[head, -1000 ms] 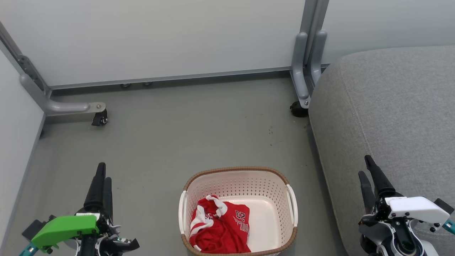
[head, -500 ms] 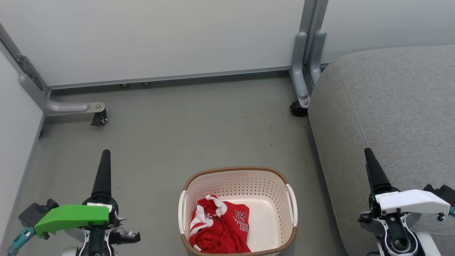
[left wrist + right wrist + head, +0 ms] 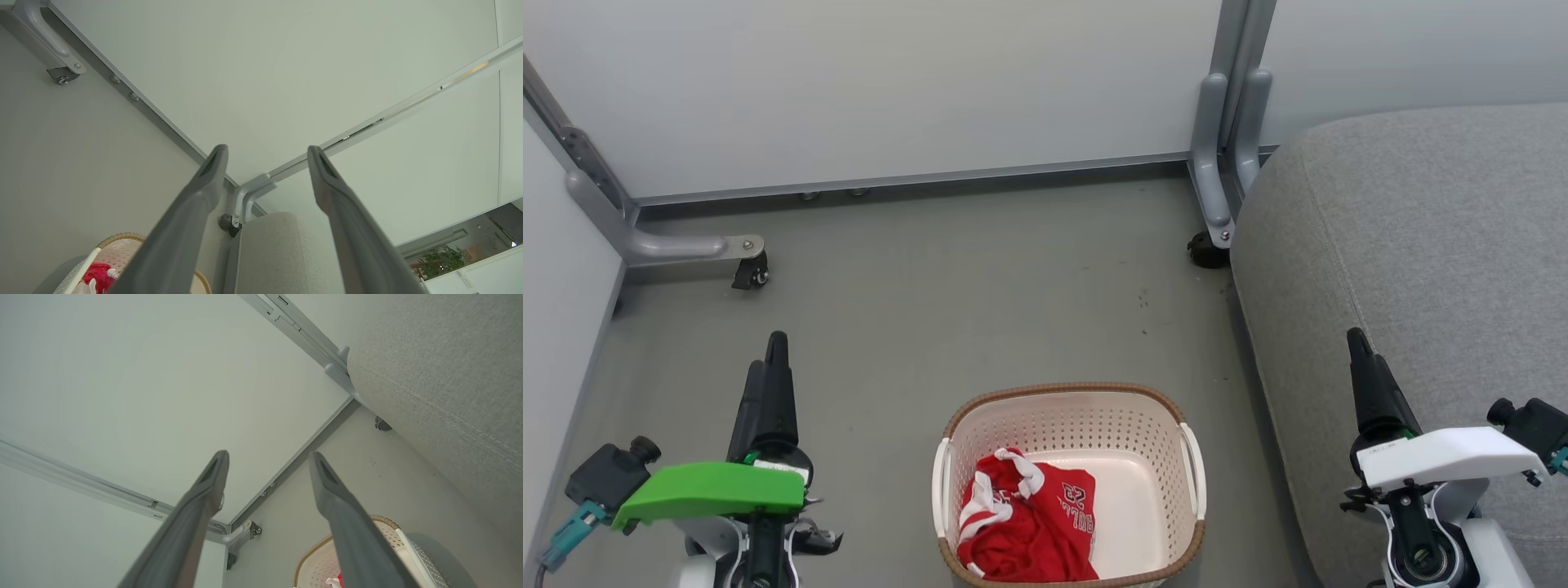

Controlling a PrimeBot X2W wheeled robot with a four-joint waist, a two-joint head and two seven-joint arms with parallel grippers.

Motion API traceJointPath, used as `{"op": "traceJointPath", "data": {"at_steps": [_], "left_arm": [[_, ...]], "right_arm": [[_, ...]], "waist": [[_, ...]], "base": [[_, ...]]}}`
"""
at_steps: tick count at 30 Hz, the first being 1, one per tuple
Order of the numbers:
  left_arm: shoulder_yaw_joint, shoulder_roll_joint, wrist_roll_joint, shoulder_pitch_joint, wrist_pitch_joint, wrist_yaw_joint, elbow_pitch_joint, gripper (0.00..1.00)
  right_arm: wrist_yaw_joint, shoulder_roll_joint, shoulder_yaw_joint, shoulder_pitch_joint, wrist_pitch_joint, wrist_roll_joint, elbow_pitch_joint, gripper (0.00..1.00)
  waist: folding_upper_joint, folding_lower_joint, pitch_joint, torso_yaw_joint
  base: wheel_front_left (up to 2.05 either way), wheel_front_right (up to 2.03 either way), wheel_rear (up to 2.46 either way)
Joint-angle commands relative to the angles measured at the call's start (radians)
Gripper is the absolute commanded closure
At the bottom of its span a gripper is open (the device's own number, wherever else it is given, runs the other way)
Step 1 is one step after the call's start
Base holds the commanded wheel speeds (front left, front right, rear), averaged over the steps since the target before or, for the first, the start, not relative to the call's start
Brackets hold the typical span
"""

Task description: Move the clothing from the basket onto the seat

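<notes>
Lifting away from the bottom edge of the head view, both arms have carried their grippers forward over the last second. The left gripper (image 3: 768,355) now reaches further up over the grey floor (image 3: 972,286) than before, and its wrist has rolled, so the green cover sits flatter. The right gripper (image 3: 1357,347) has climbed likewise, its dark tip lying over the near edge of the seat (image 3: 1421,245). Nothing else has shifted. The clothing (image 3: 1029,531), a crumpled red jersey with white trim and a white 23, lies in the left half of the basket (image 3: 1062,389) exactly as it did, and the basket stands on the floor between the two arms, just beside the seat. To my judgement this is the opening of the reach: no garment has been touched yet, and the whole transfer is left to do.

Both arms point away from the robot, fingers aimed ahead towards the pale partition wall (image 3: 890,82) rather than down into the basket. In the left wrist view the two dark fingers (image 3: 192,212) stand spread wide with nothing between them, and the basket and red fabric peep in low at the left. In the right wrist view that pair is equally wide and empty, the basket's woven rim showing beneath. Either arm must tip downward before it can take cloth.
</notes>
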Motion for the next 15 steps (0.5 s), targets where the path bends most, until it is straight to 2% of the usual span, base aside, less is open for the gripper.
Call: {"op": "traceJointPath", "data": {"at_steps": [1, 15], "left_arm": [[-0.006, 0.004, 0.045, -0.029, -0.01, -0.003, -0.016, 0.0], [-0.026, 0.004, 0.304, -0.023, -0.054, -0.004, -0.018, 0.0]], "right_arm": [[0.001, -0.011, 0.005, -0.011, -0.011, -0.042, -0.017, 0.0], [0.001, -0.013, 0.024, 0.0, -0.055, -0.286, -0.021, 0.0]], "waist": [[0.0, 0.0, 0.0, 0.0], [0.0, 0.0, 0.0, 0.001]], "base": [[0.0, 0.0, 0.0], [0.0, 0.0, 0.0]]}}
